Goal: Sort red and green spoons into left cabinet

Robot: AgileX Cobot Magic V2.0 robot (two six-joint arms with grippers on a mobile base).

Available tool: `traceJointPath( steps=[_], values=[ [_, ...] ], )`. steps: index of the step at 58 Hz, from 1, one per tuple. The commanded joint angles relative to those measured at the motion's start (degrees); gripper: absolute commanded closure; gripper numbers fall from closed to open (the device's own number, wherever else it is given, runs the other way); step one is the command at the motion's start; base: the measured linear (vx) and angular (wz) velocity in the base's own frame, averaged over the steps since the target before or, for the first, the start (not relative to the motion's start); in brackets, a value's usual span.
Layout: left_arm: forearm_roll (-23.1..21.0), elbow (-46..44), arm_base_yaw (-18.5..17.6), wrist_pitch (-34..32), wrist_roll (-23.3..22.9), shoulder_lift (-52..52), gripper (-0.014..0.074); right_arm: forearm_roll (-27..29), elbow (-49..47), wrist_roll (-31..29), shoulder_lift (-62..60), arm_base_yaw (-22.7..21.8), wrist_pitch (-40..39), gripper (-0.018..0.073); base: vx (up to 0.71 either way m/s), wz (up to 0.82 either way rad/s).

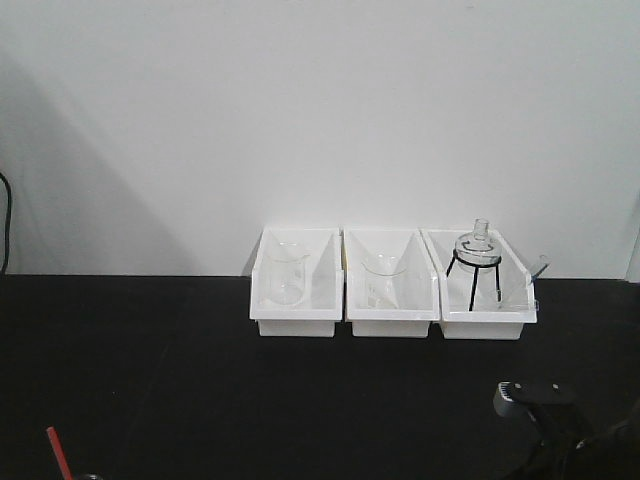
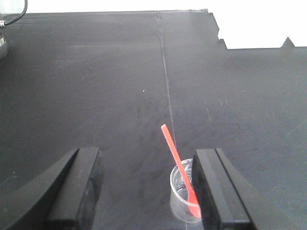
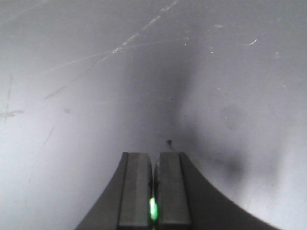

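Observation:
The red spoon (image 2: 181, 172) stands tilted in a small clear beaker (image 2: 184, 201) on the black table; its handle tip also shows at the bottom left of the front view (image 1: 57, 450). My left gripper (image 2: 147, 160) is open but not yet around the beaker, which sits close to the right finger (image 2: 216, 191). My right gripper (image 3: 154, 160) is shut on the green spoon (image 3: 152, 209); only a short green sliver shows between the jaws. A pale grey scratched flat surface (image 3: 96, 86) fills the right wrist view. I cannot tell whether it is the cabinet.
Three white open bins (image 1: 295, 322) stand in a row at the back of the black table (image 1: 150, 370), holding glass beakers and a flask on a black tripod (image 1: 476, 262). Part of my right arm (image 1: 540, 400) shows at the bottom right. A seam (image 2: 165, 81) runs across the tabletop.

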Motion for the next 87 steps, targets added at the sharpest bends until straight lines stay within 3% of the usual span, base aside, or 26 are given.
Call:
traceJointPath(
  steps=[1,9,16,31,41,58,74,87],
  values=[
    [-0.9,-2.0,0.0,-3.8,-0.3,-0.3,0.0064,1.1,-1.7,-0.6,-3.3,-0.3,-2.2,0.0567,0.00,0.00],
    [-1.2,-2.0,0.0,-3.5,-0.4,-0.3,0.0064,1.5,-1.7,-0.6,-6.9,-0.3,-3.8,0.0566,0.00,0.00],
    [-4.6,-2.2,0.0,-3.1,-0.3,-0.3,0.0064,1.5,-1.7,-0.7,-10.7,-0.3,-4.4,0.0566,0.00,0.00],
    [-9.1,-9.4,0.0,7.4,-0.4,1.5,0.0064,1.5,-1.7,-0.8,-20.7,-0.3,-4.3,0.0566,0.00,0.00],
    [-13.8,-17.3,0.0,12.7,-0.4,9.0,0.0064,1.5,-1.7,-0.8,-25.8,-0.3,-4.5,0.0566,0.00,0.00],
    [-14.2,-20.9,0.0,8.5,-8.1,24.1,0.0064,1.3,-1.7,-0.8,-27.6,-0.3,-3.2,0.0566,0.00,0.00],
    [-17.6,-20.9,0.0,5.0,-7.7,32.8,0.0064,0.2,-1.7,-0.8,-27.6,-0.3,-2.4,0.0566,0.00,0.00],
    [-18.4,-21.4,-1.0,2.8,-3.3,37.4,0.0064,0.0,-1.7,-0.8,-27.6,-0.3,-2.3,0.0566,0.00,0.00]
  ],
)
